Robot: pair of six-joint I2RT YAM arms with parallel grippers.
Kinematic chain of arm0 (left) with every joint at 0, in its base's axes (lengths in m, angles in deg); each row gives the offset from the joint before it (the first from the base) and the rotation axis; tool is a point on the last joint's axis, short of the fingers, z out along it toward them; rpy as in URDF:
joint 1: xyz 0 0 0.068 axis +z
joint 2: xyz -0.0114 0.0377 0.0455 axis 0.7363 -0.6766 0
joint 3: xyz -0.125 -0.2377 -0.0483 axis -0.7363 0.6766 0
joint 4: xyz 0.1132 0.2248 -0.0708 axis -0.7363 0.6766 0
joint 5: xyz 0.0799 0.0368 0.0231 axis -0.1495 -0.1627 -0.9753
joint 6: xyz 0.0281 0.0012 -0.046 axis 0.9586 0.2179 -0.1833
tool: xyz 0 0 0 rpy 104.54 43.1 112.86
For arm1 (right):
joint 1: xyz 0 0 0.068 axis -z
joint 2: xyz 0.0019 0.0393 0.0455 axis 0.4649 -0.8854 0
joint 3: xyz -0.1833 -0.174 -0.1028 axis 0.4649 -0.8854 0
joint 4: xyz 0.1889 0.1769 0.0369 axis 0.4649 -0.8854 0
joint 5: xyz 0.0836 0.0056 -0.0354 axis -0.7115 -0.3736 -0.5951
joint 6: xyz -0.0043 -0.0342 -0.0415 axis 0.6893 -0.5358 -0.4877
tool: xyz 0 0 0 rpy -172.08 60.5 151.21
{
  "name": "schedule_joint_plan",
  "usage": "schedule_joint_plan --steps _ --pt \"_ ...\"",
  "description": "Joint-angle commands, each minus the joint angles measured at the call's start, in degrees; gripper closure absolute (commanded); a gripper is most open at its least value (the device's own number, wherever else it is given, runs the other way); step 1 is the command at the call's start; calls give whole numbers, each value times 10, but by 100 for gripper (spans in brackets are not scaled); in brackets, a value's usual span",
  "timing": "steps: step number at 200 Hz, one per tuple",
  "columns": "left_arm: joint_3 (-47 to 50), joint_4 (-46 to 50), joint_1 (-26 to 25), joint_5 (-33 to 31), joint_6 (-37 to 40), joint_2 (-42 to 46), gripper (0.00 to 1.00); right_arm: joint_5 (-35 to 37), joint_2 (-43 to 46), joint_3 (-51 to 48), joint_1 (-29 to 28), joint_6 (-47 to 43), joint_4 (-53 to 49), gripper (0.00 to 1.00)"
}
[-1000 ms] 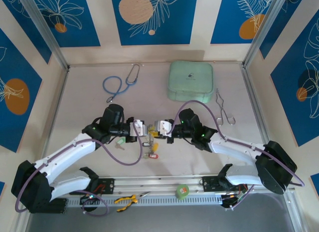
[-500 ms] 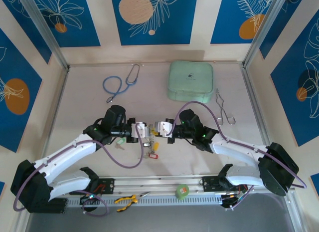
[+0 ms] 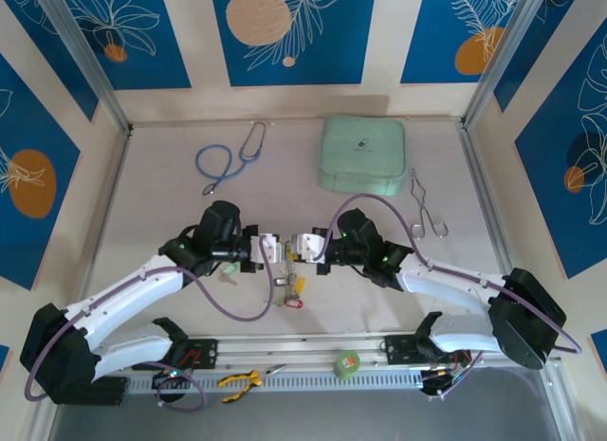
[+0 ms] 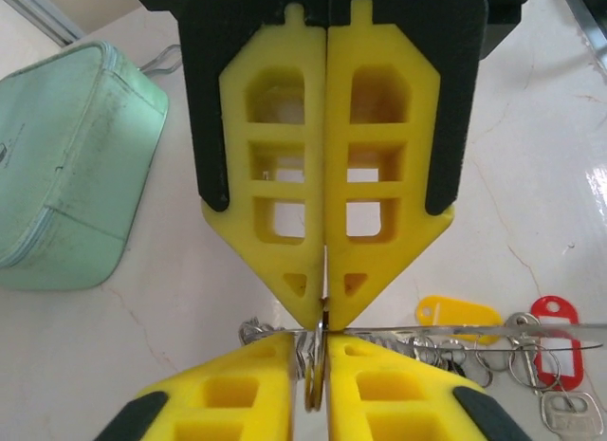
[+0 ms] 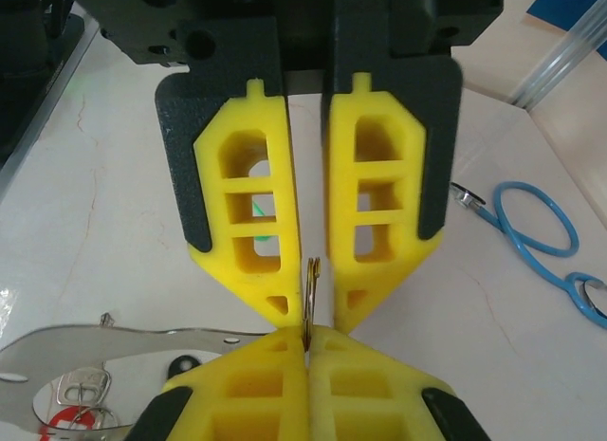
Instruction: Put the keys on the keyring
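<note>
Here, the left gripper (image 3: 273,249) and right gripper (image 3: 300,246) are met tip to tip above mid-table. In the left wrist view a thin brass-coloured keyring (image 4: 316,375) is seen edge-on, pinched at the tips of both; its long axis is aligned with the seam. Both pairs of jaws are clenched on it, the left slightly less tightly. The bunch of keys is stretched sideways just beside the tips, with red and yellow tags hung from it.

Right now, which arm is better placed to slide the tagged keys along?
Left, tentatively: left gripper and right gripper both pinch the keyring, but the keys lie beside the left's fingers.
</note>
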Motion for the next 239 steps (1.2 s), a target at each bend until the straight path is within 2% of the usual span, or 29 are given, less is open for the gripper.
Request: schedule_joint_plan --steps 1,23,40,58,74,115,187,215,239 --pt "-6 -20 -10 12 14 11 88 -15 -6 21 -13 -3 4 100" --pt "-6 -23 -12 12 19 11 91 -14 -9 24 -13 -3 1 100" --pt "-7 -23 -13 8 25 13 100 -10 -8 23 -13 -4 -3 100" --pt "-7 -24 -17 -10 29 15 100 -9 5 13 -5 6 4 85" --pt "-7 -20 -19 -27 29 18 100 -31 29 -7 15 31 12 82" --pt "-2 -25 -26 -65 -9 22 100 -30 71 -39 32 62 -3 81" --pt "-28 8 -27 -80 -84 9 100 2 62 -36 21 74 11 82" --pt "-49 31 -27 -86 -127 -2 100 23 56 -33 18 77 12 83" --pt "-76 60 -27 -113 -200 -15 100 33 62 -38 20 98 22 83"
